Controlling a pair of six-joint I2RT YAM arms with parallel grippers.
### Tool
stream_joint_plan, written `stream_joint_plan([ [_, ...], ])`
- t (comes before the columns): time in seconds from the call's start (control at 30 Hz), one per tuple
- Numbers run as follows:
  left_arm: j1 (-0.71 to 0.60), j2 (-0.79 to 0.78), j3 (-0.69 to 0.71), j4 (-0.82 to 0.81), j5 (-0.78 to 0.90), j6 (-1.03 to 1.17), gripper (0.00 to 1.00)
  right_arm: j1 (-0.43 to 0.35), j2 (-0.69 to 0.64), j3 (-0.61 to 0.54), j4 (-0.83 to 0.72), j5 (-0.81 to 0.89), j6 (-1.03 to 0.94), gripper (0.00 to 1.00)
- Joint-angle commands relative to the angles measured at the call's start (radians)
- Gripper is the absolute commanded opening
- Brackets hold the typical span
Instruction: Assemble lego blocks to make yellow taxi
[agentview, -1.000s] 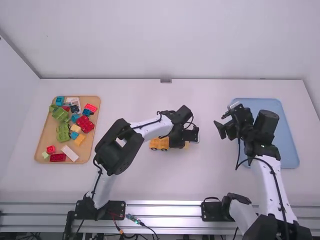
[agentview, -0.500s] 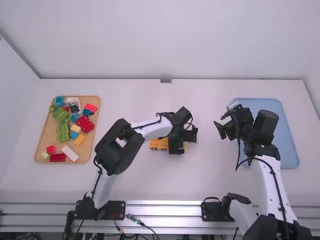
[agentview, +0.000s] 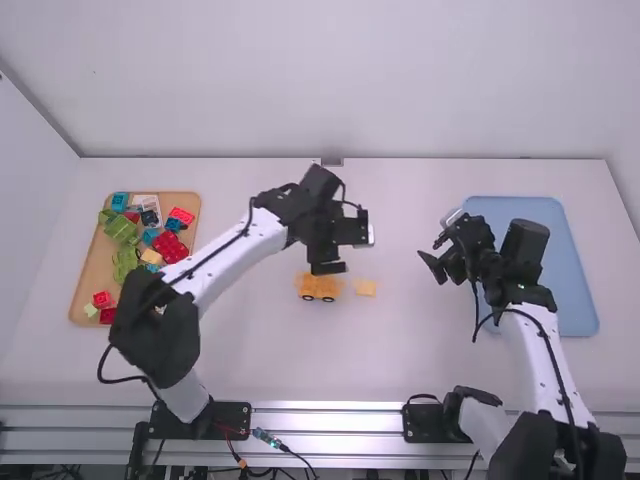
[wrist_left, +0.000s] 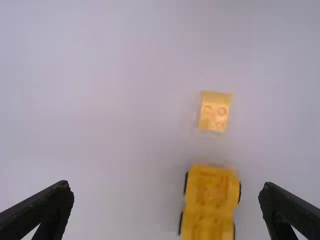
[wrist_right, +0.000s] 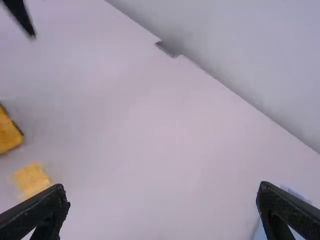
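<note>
While both grippers hang released, fingers wide apart, one part-built yellow car (agentview: 320, 287) sits on white table (agentview: 420, 340), near left gripper (agentview: 340, 252). Four black wheels, two per side. One loose yellow block (agentview: 365, 288) just beside car, beyond its end, apart from it. Right gripper (agentview: 438, 250) well apart from both, near one blue tray (agentview: 568, 265). One tan tray (agentview: 95, 262) at far left: several red, green, blue blocks, exact count unclear, left arm over part of tray
</note>
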Motion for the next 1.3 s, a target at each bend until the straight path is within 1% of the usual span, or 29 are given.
stream_joint_plan([
  [0.0, 0.076, -0.017, -0.08, -0.026, 0.146, 0.124, 0.99, 0.053, 0.079, -0.01, 0.006, -0.078, -0.081, 0.99],
  [0.1, 0.14, -0.041, -0.157, 0.012, 0.201, 0.137, 0.99, 0.114, 0.158, -0.011, 0.048, -0.066, -0.09, 0.99],
  [0.2, 0.191, -0.06, -0.255, 0.104, 0.247, 0.15, 0.99, 0.182, 0.241, -0.011, 0.075, -0.045, -0.136, 0.99],
  [0.27, 0.21, -0.071, -0.321, 0.155, 0.312, 0.19, 0.99, 0.225, 0.286, -0.011, 0.08, -0.05, -0.17, 0.99],
  [0.37, 0.228, -0.094, -0.406, 0.201, 0.369, 0.275, 0.99, 0.283, 0.327, -0.012, 0.072, -0.031, -0.195, 0.99],
  [0.4, 0.229, -0.095, -0.409, 0.203, 0.37, 0.277, 0.99, 0.286, 0.329, -0.012, 0.072, -0.028, -0.194, 0.99],
  [0.5, 0.253, -0.11, -0.473, 0.254, 0.397, 0.303, 0.99, 0.328, 0.346, -0.012, 0.073, 0.04, -0.198, 0.99],
  [0.6, 0.278, -0.111, -0.543, 0.299, 0.477, 0.41, 0.99, 0.362, 0.366, -0.012, 0.073, 0.062, -0.275, 0.99],
  [0.63, 0.286, -0.111, -0.565, 0.327, 0.497, 0.412, 0.99, 0.366, 0.371, -0.012, 0.072, 0.058, -0.293, 0.99],
  [0.67, 0.303, -0.109, -0.601, 0.394, 0.52, 0.38, 0.99, 0.369, 0.378, -0.012, 0.072, 0.049, -0.299, 0.99],
  [0.7, 0.305, -0.108, -0.605, 0.403, 0.522, 0.375, 0.99, 0.37, 0.379, -0.012, 0.073, 0.047, -0.298, 0.99],
  [0.83, 0.347, -0.092, -0.716, 0.657, 0.591, 0.24, 0.99, 0.364, 0.396, -0.012, 0.069, 0.032, -0.293, 0.99],
  [0.9, 0.35, -0.085, -0.746, 0.732, 0.606, 0.174, 0.99, 0.364, 0.412, -0.012, 0.072, 0.032, -0.308, 0.99],
  [0.93, 0.349, -0.082, -0.752, 0.75, 0.606, 0.153, 0.98, 0.364, 0.424, -0.012, 0.073, 0.032, -0.318, 0.99],
  [0.97, 0.344, -0.074, -0.755, 0.771, 0.604, 0.13, 0.99, 0.364, 0.445, -0.012, 0.072, 0.023, -0.342, 0.99],
  [1.03, 0.342, -0.066, -0.751, 0.768, 0.605, 0.135, 0.99, 0.367, 0.47, -0.012, 0.076, -0.01, -0.373, 0.99],
  [1.1, 0.342, -0.055, -0.728, 0.737, 0.605, 0.135, 0.99, 0.369, 0.518, -0.012, 0.111, -0.051, -0.396, 0.99],
  [1.27, 0.343, -0.024, -0.68, 0.657, 0.68, 0.199, 0.99, 0.352, 0.577, -0.012, 0.155, -0.059, -0.41, 0.99],
])
